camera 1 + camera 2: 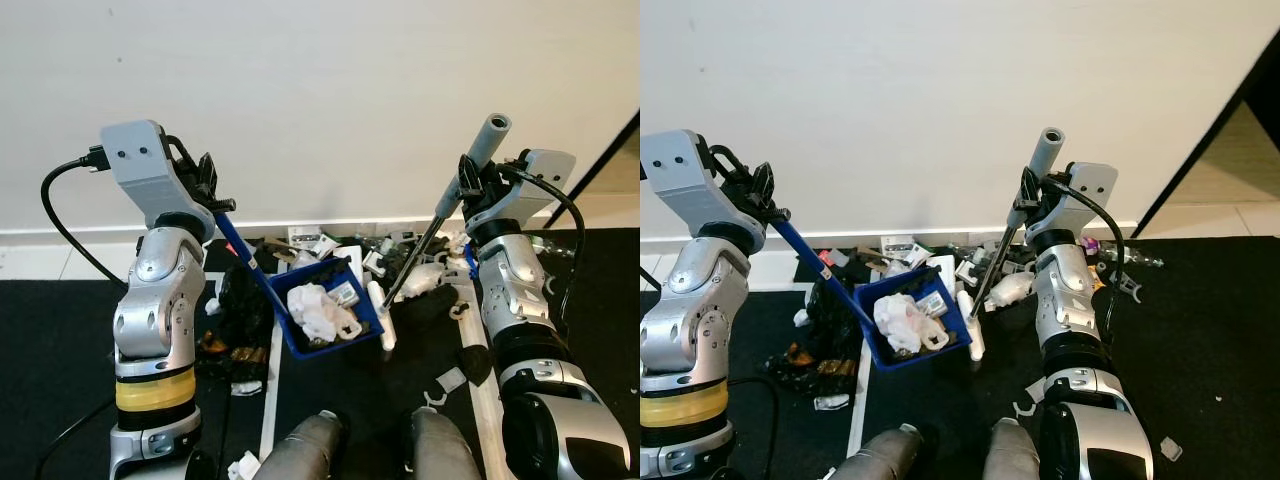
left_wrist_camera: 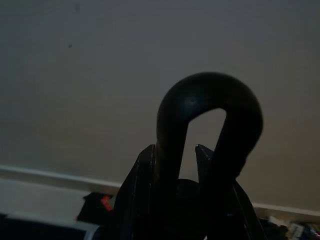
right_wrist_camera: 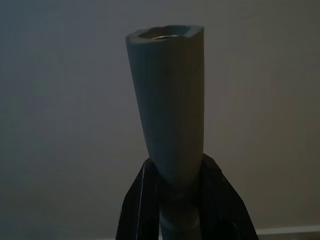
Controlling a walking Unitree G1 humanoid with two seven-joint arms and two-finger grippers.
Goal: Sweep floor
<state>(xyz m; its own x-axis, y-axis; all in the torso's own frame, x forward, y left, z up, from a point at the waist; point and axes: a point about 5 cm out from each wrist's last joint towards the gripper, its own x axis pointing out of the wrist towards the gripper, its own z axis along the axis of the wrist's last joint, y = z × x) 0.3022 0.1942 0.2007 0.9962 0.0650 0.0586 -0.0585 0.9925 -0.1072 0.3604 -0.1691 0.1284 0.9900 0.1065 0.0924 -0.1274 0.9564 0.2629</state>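
Observation:
My left gripper [image 1: 211, 196] is shut on the top of the blue dustpan's handle [image 1: 246, 256], up near the wall. The blue dustpan [image 1: 293, 338] hangs tilted below it and holds crumpled white paper [image 1: 320, 308] and scraps. My right gripper [image 1: 470, 190] is shut on the broom's grey grip [image 1: 492, 133]. The broom slants down to a white head [image 1: 381, 316] beside the dustpan. The dark loop of the dustpan handle [image 2: 210, 115] stands between the fingers [image 2: 142, 192] in the left wrist view. The grey grip [image 3: 170, 110] rises between the black fingers [image 3: 136, 210] in the right wrist view.
Litter [image 1: 400, 250] lies piled along the white baseboard [image 1: 300, 228] on a black floor mat. A crumpled black bag [image 1: 240, 310] sits left of the dustpan, beside a white strip [image 1: 271, 385]. Small white scraps [image 1: 450, 380] dot the mat. My legs [image 1: 310, 450] show below. An opening [image 1: 1230, 170] is at right.

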